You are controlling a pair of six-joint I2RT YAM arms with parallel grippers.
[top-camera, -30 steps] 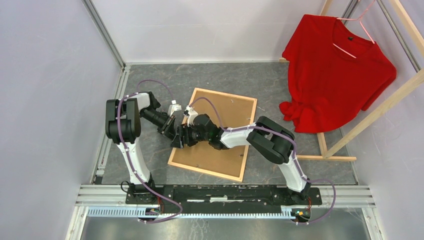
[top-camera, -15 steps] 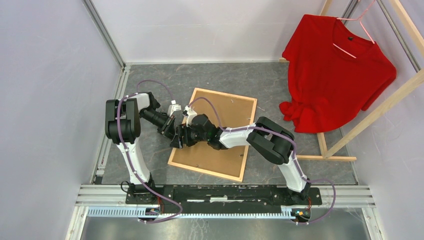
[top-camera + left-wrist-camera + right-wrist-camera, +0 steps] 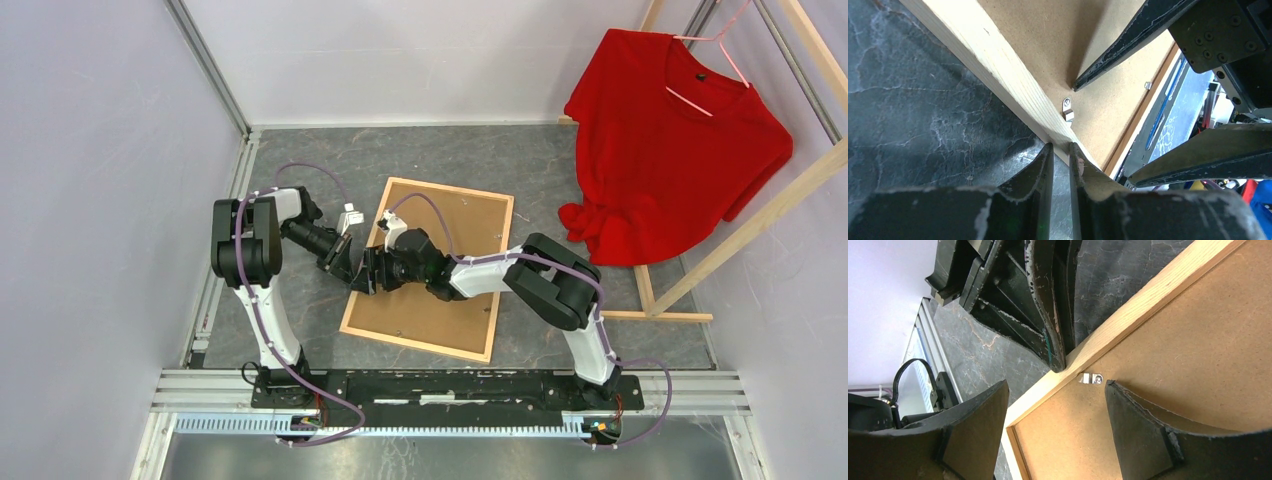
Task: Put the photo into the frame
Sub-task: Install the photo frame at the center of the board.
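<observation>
Here both arms stoop at the frame (image 3: 420, 320), left pincer (image 3: 1061, 146) pressed together, right pincer (image 3: 1057, 384) spread.

Top camera: sitting high behind the arm bases, looking down over the whole tabletop (image 3: 300, 160); far off.
Left wrist camera: looking along the left pincer (image 3: 1062, 150) at the frame (image 3: 998, 65) rail; very near.
Right wrist camera: looking past the right pincer (image 3: 1057, 385) from the opposite side; very near.
Shared: both wrist views are showing the same rail stretch and clip (image 3: 1068, 109), each catching the other pincer; the top view is covering all of it.
</observation>
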